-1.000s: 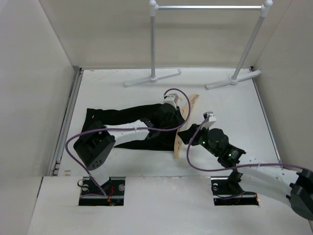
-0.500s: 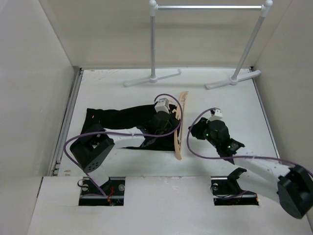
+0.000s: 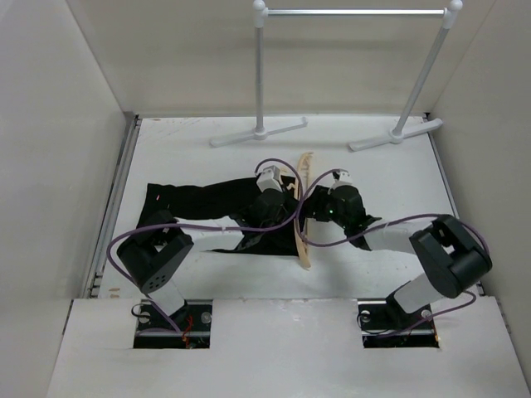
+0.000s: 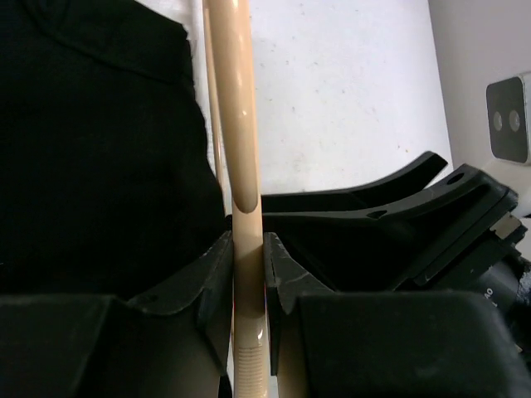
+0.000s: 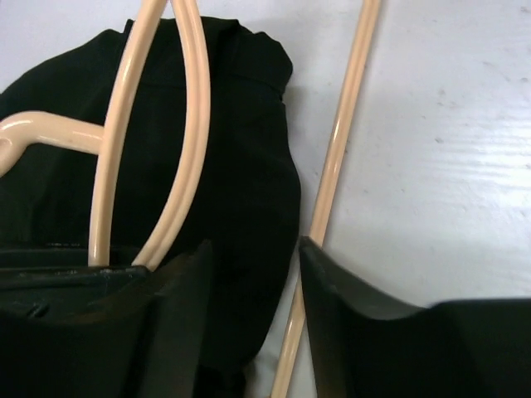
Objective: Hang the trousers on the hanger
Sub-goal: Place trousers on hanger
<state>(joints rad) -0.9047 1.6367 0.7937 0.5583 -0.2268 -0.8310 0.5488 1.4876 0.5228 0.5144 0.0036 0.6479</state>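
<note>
The black trousers (image 3: 195,201) lie flat on the white table, legs running left. The tan wooden hanger (image 3: 304,245) lies along their right end, pointing from near to far. My left gripper (image 3: 286,207) is shut on the hanger; in the left wrist view (image 4: 249,269) its jaws clamp the round tan bar (image 4: 236,124), with the trousers (image 4: 99,149) to the left. My right gripper (image 3: 316,214) is open just right of the hanger. In the right wrist view (image 5: 253,278) its jaws straddle the trousers' edge (image 5: 249,166) and the hanger's thin lower bar (image 5: 336,157); the curved arm (image 5: 187,124) is at left.
A grey metal garment rail (image 3: 357,12) with white joints stands at the back, its feet (image 3: 257,133) on the far table. White walls enclose the table left, right and back. The two grippers are close together at the hanger.
My right arm swung left and came up against the hanger with its jaws open. The hanger turned straighter and shifted slightly left with my left gripper.
</note>
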